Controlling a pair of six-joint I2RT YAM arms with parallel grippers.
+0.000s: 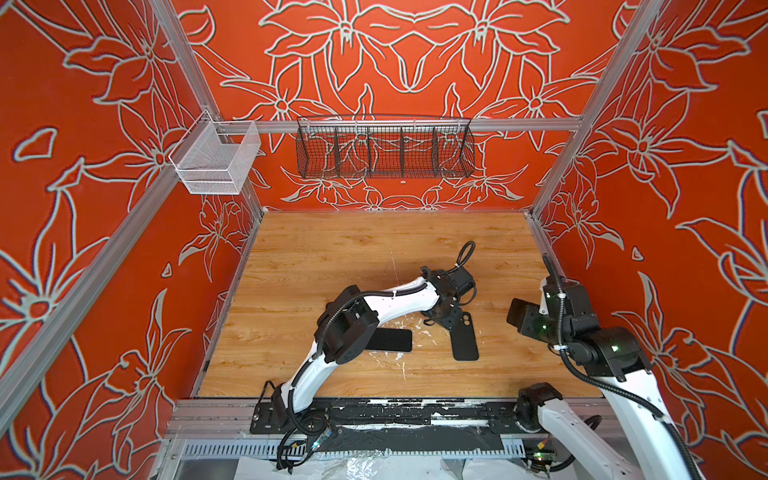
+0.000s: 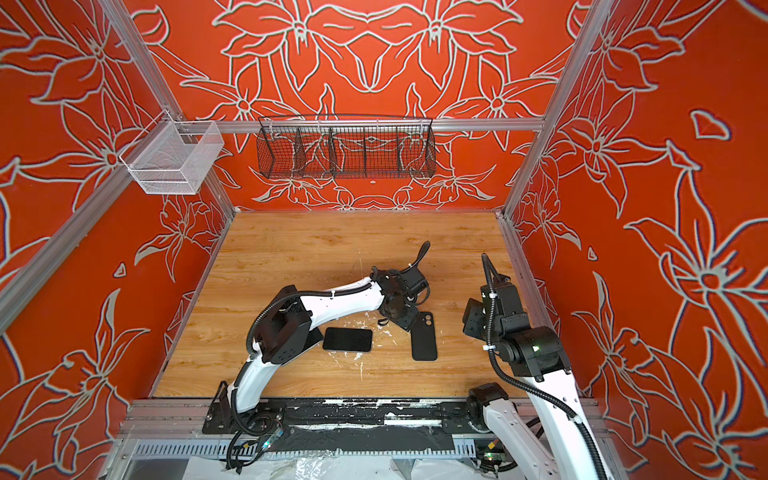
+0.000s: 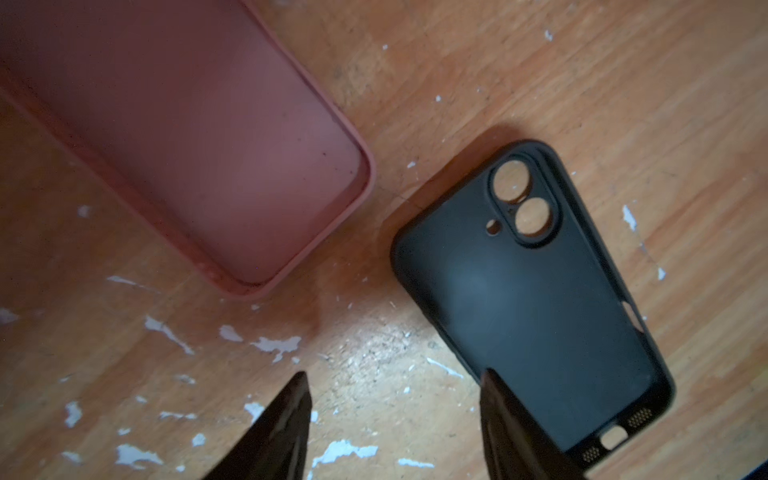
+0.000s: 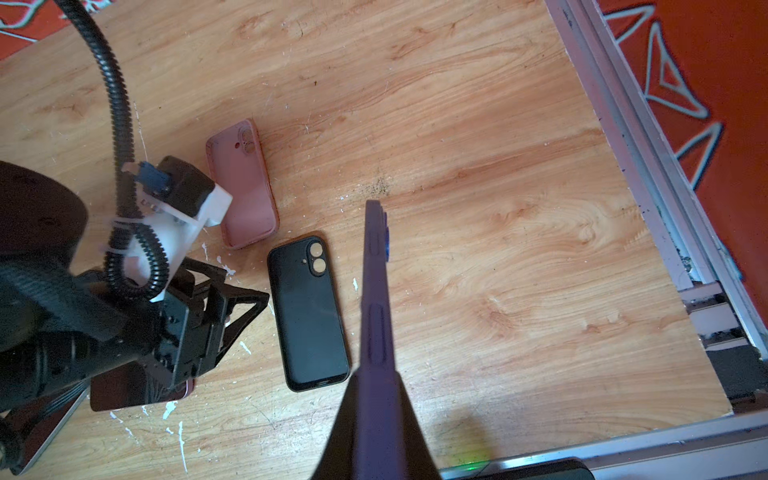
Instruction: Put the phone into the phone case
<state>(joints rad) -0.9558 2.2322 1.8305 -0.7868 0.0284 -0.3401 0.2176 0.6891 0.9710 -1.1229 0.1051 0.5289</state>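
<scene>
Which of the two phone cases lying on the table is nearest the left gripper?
The black case, right by the open left gripper and its fingertips; the pink case lies farther off.

Your phone (image 2: pixel 347 339) lies bare, screen up, flat on the counter (image 2: pixel 332 249).
Near its right you see a black case (image 2: pixel 424 336), open side up, camera holes at its far end, wood showing through. Beyond it lies a pink case (image 4: pixel 245 187), also open side up and empty. A purple case (image 4: pixel 376 291) stands on edge, pinched in the right gripper (image 4: pixel 376 376).
</scene>
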